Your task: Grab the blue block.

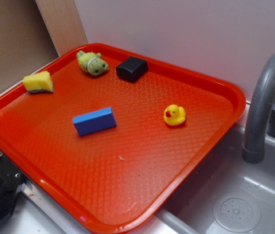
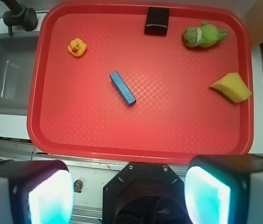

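Blue block (image 2: 122, 87) lies slantwise mid-tray, well ahead of the claw (image 2: 129, 196), whose fingers stand wide apart holding nothing.

The exterior view looks down obliquely, close to the red textured plastic tray (image 1: 215, 141); the wrist view (higher) faces straight down on it (image 2: 141, 135).

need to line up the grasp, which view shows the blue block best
The wrist view: it looks straight down on the blue block, showing its long outline and angle on the tray. The exterior view shows the block obliquely, top and side faces.
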`<action>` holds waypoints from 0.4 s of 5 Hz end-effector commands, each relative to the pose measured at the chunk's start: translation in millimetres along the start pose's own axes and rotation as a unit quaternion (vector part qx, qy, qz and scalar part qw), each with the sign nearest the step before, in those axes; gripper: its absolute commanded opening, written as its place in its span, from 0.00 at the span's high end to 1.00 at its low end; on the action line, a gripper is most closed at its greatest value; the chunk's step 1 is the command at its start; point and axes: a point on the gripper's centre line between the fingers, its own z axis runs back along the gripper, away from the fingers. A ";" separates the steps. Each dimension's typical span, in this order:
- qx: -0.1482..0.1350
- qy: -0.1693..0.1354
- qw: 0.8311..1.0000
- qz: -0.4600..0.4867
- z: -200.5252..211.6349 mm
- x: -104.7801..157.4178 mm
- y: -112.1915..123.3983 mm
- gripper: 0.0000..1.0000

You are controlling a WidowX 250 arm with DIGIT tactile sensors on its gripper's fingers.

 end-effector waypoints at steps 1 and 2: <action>0.000 0.000 1.000 0.000 0.0 0.0 0.0 0.00; 0.001 0.000 0.997 0.075 5.7 -11.0 1.1 0.00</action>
